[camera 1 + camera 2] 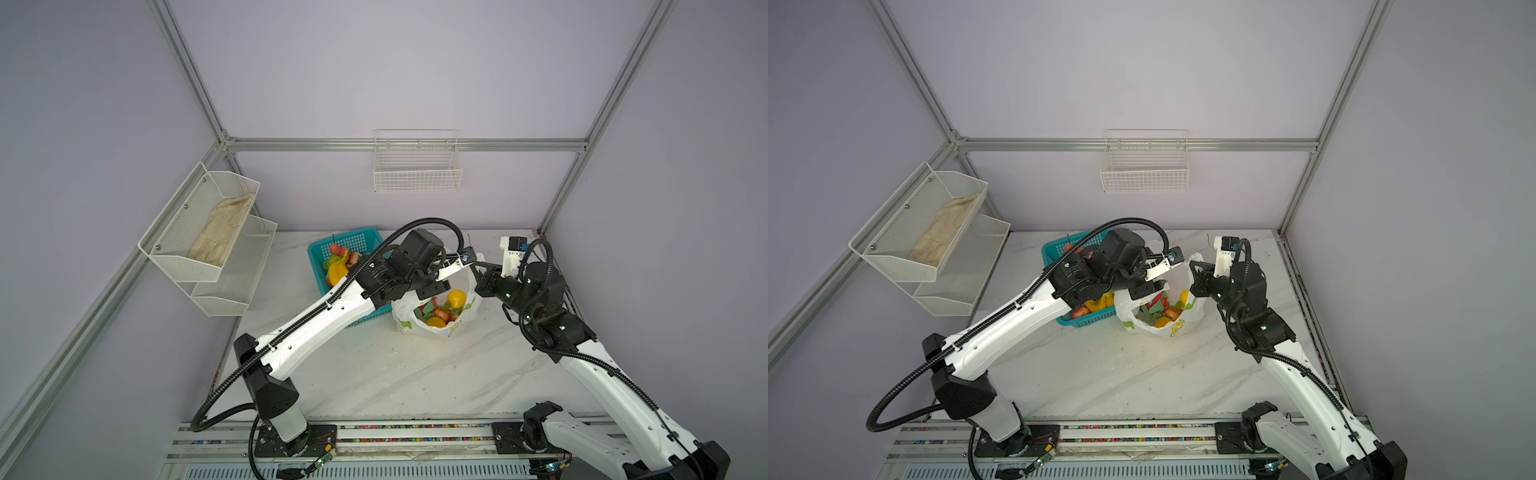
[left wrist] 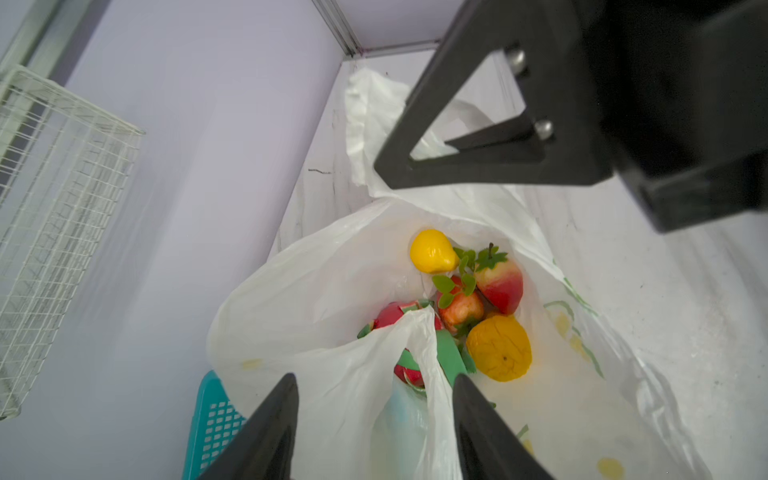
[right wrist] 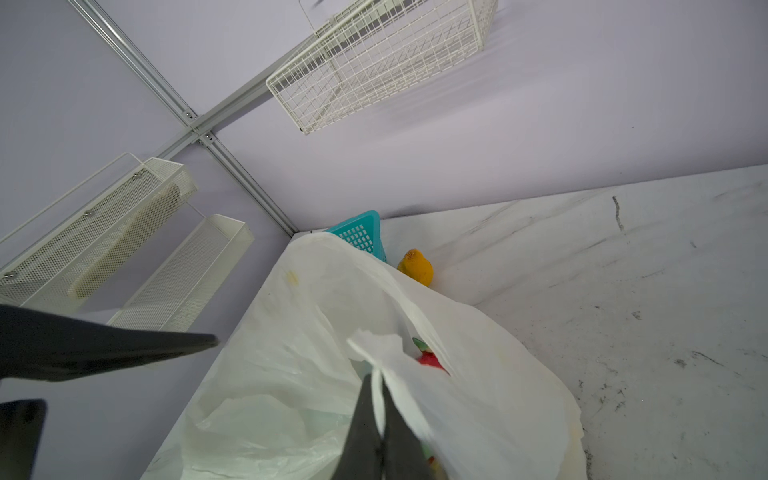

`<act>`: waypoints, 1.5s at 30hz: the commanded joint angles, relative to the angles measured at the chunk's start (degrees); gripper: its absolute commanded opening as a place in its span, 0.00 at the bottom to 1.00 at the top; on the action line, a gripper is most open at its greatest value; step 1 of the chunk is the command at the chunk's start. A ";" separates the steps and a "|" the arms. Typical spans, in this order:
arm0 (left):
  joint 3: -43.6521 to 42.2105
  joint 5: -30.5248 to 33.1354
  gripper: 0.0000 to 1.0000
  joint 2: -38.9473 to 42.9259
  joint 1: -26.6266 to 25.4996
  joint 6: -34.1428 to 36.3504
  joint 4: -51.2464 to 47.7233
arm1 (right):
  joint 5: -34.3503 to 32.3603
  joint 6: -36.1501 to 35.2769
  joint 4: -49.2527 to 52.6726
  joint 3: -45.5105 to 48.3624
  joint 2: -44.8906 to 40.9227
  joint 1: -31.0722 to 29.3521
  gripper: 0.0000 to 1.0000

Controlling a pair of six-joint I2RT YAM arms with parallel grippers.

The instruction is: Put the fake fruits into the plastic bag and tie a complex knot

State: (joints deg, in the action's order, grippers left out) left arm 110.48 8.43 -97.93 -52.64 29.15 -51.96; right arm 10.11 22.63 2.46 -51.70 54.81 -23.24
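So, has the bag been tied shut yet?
No, the plastic bag gapes open, with a yellow fruit and an orange visible inside.

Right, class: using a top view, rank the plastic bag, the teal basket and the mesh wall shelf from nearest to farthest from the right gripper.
1. plastic bag: touching; the right gripper is shut on its handle strip.
2. teal basket: beyond the bag, further left in the view.
3. mesh wall shelf: mounted at the far left, clearly farthest.
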 commanded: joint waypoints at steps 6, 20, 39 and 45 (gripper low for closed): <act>7.47 6.18 0.60 -3.60 -1.39 6.95 -11.14 | -2.88 3.78 -4.53 1.69 -3.38 0.31 0.00; 7.81 11.70 0.63 -7.67 -1.09 9.24 -12.34 | -3.76 3.56 -4.51 1.78 -4.09 0.28 0.00; 8.64 19.46 0.48 -6.09 -0.04 5.49 -18.48 | -5.02 3.14 -4.33 2.11 -5.21 0.32 0.00; 9.31 19.27 0.28 -4.74 1.29 3.62 -15.14 | -5.96 3.21 -3.53 2.54 -6.19 0.33 0.00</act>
State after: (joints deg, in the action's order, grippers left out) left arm 114.65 26.72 -106.17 -52.05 33.95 -69.49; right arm 5.28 25.30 -0.27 -49.58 49.71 -23.14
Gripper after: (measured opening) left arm 0.299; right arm 0.048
